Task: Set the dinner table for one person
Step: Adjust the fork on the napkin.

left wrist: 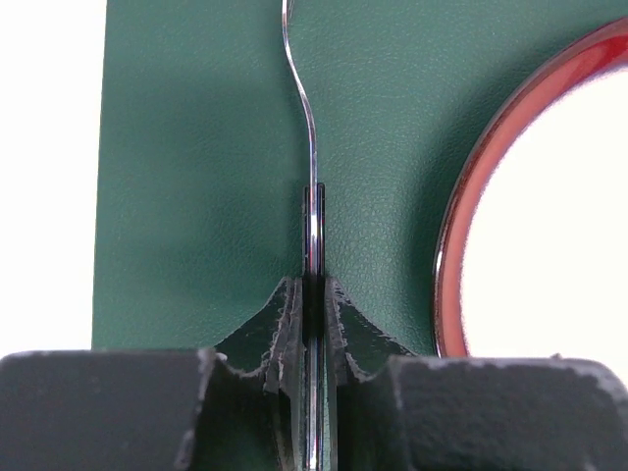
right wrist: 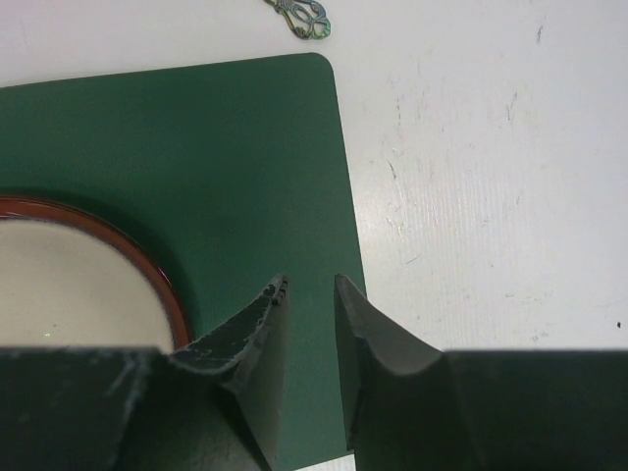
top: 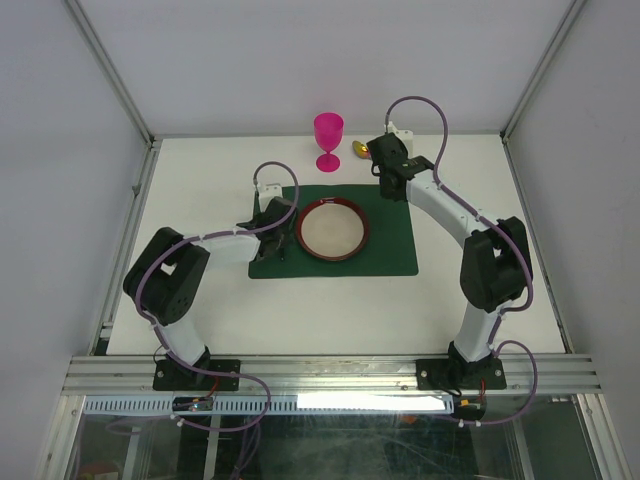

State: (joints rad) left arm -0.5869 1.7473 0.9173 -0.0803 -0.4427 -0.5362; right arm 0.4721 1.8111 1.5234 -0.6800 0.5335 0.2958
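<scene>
The dinner table (top: 200, 190) is a white top with a dark green placemat (top: 390, 240) and a red-rimmed plate (top: 332, 230) on the mat. My left gripper (top: 272, 222) is over the mat's left strip, just left of the plate (left wrist: 510, 245). It (left wrist: 314, 285) is shut on the handle of a thin metal utensil (left wrist: 310, 147), which is seen edge-on and points away from me; its head is out of frame. My right gripper (top: 392, 185) hovers over the mat's far right part. In the right wrist view the gripper (right wrist: 310, 280) stands open and holds nothing.
A pink goblet (top: 328, 135) stands on the table beyond the mat's far edge. A gold-coloured piece of cutlery (top: 358, 150) lies to the right of the goblet, and its ornate end (right wrist: 299, 18) shows beyond the mat corner. Aluminium rails (top: 130, 200) edge the table.
</scene>
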